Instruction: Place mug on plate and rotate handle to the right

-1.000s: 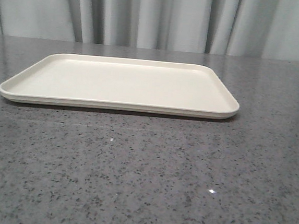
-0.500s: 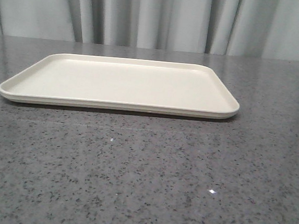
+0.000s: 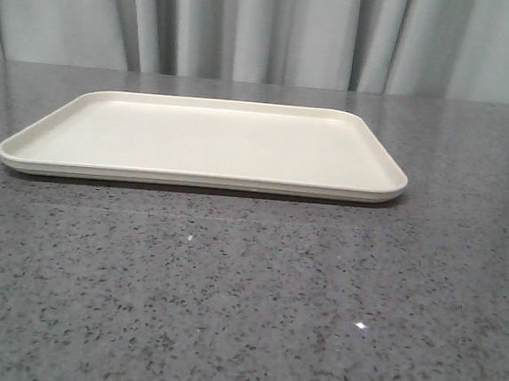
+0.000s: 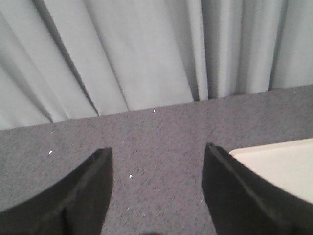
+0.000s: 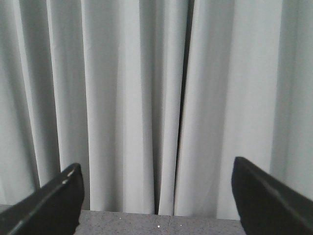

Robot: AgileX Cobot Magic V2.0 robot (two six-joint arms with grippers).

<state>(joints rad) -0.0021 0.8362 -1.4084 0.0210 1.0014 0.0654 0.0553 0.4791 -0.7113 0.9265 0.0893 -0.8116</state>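
No change since earlier frames | plate (image 3: 54,142) flat on grey speckled table (image 3: 244,314), nothing on it | mug: not in view | left gripper (image 4: 157,152) fingers wide, holding nothing | right gripper (image 5: 156,169) fingers wide, holding nothing

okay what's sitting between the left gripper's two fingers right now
Nothing is held. In the left wrist view, the left gripper is open, with only bare grey table between its fingers; a corner of the plate lies beside one.

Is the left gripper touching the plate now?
Apart. In the left wrist view the open left gripper holds nothing; grey table shows between its fingers, the plate beyond.
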